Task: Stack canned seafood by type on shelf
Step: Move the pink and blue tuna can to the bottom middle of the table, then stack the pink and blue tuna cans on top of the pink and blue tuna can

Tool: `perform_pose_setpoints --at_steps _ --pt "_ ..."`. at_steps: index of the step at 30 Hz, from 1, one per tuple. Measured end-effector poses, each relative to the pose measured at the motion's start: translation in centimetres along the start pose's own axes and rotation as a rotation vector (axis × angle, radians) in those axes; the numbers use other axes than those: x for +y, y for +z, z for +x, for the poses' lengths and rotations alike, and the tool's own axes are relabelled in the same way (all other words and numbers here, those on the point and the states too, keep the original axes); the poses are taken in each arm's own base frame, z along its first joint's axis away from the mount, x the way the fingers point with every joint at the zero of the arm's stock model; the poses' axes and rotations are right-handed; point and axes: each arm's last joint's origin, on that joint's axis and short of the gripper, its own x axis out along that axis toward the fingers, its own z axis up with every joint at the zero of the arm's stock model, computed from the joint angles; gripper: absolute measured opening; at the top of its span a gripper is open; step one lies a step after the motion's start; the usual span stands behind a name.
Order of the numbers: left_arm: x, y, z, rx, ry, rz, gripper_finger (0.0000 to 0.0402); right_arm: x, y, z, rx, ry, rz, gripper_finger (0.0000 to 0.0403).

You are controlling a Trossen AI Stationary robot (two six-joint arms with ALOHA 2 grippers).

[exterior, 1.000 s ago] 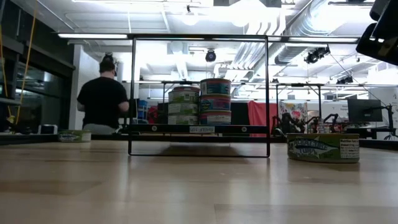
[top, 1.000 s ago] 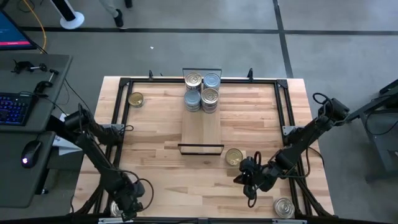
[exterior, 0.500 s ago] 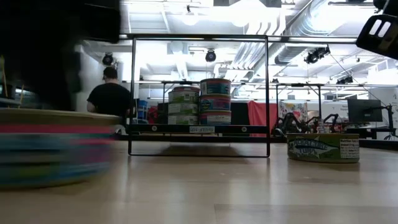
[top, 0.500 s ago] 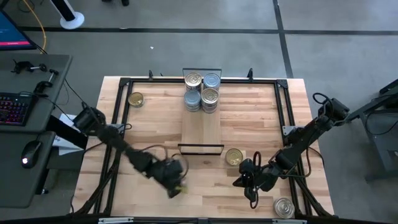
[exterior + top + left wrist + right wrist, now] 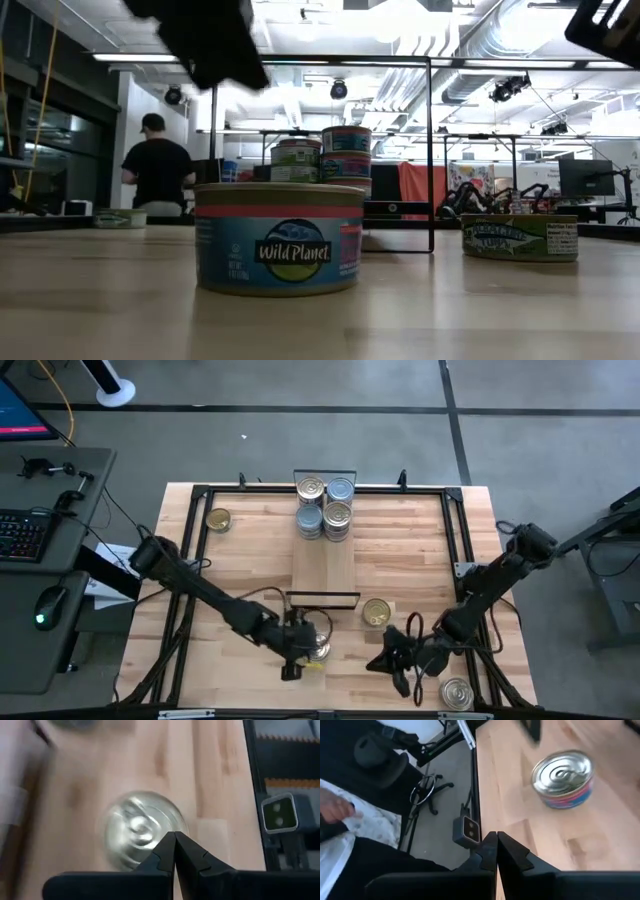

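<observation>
Tin (image 5: 318, 648) (silver-topped) sits just beside closed left hand (image 5: 296, 656).

The worktop (image 5: 400, 550) is pale, matt butcher-block wood; the tin (image 5: 279, 238) has a shiny metal lid and glossy printed label.

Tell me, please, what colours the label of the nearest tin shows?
Blue with a pink band on top, on the tin; clearest in the low view.
</observation>
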Motion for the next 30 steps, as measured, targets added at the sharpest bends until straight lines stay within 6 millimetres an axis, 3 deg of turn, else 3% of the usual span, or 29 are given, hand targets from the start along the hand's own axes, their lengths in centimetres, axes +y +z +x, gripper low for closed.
perform_pose_setpoints --at_steps 5,10,14,20,30 --pt "0.5 -1.4 -3.3 -0.133 0.016 0.011 0.0000 0.0 -1.2 3.8 0.014 -0.037 -0.018 0.0000" --pt "2.2 -5.2 -2.0 -0.234 -0.080 -0.115 0.0000 0.8 -0.9 8.9 0.112 -0.107 -0.134 0.0000" --pt "2.6 -6.0 -0.8 -0.328 -0.092 -0.110 0.0000 0.1 -0.1 11.7 0.249 -0.243 -0.177 0.0000" --pt "2.6 -7.3 0.8 -0.267 -0.045 -0.038 0.0000 -1.0 1.3 12.6 0.330 -0.361 -0.179 0.0000" --pt "2.6 -7.8 1.4 -0.251 -0.007 0.000 0.0000 -2.7 2.7 13.0 0.348 -0.406 -0.235 0.0000"
